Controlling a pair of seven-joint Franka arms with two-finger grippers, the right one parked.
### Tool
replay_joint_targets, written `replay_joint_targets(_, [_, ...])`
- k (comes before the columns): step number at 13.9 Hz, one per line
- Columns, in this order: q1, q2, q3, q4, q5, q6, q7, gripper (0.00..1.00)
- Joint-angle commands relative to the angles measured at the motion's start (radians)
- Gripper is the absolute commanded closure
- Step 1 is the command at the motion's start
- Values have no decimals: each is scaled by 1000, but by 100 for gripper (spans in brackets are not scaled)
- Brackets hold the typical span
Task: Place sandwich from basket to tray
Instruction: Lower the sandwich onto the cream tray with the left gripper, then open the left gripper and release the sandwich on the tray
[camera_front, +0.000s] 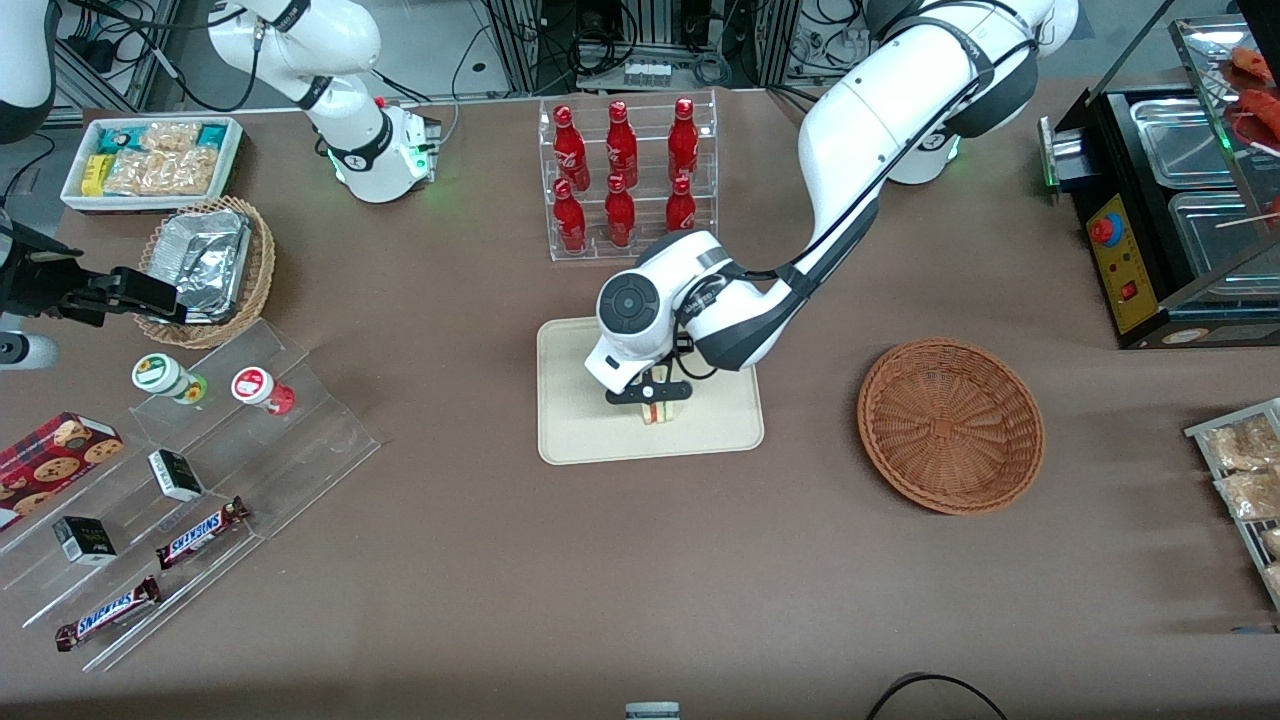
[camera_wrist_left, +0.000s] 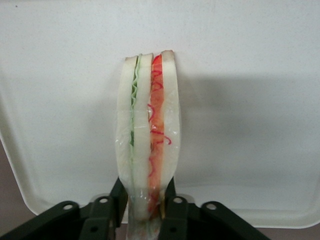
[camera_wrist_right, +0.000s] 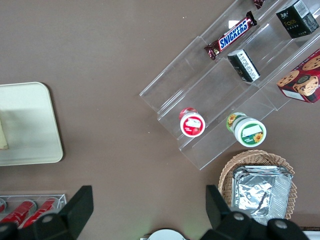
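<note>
My left gripper (camera_front: 655, 398) is over the cream-beige tray (camera_front: 580, 440), shut on the sandwich (camera_front: 657, 412). In the left wrist view the sandwich (camera_wrist_left: 148, 135) stands on edge between the black fingers (camera_wrist_left: 118, 196), with pale bread and green and red-orange filling layers, and the tray (camera_wrist_left: 250, 100) lies under it. The sandwich sits low on or just above the tray surface; I cannot tell whether it touches. The reddish-brown wicker basket (camera_front: 950, 425) lies on the table toward the working arm's end and holds nothing. A corner of the tray (camera_wrist_right: 30, 125) shows in the right wrist view.
A clear rack of red bottles (camera_front: 625, 175) stands just farther from the front camera than the tray. Toward the parked arm's end are a tan basket with a foil container (camera_front: 205, 265), a white snack bin (camera_front: 150, 160) and acrylic steps with snacks (camera_front: 200, 470). A black food warmer (camera_front: 1170, 200) stands at the working arm's end.
</note>
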Motion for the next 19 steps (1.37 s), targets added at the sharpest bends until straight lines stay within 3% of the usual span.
replay_joint_targets(1, [-15, 9, 1, 34, 26, -11, -22, 0])
replay_joint_targets(6, [5, -103, 3, 37, 23, -77, -27, 0])
replay_joint_targets(12, [142, -324, -5, 33, 8, -267, -4, 0])
replay_joint_targets(16, [221, -447, -6, 33, 3, -412, 102, 0])
replay_joint_targets(19, [313, -534, -5, 31, -62, -475, 227, 0])
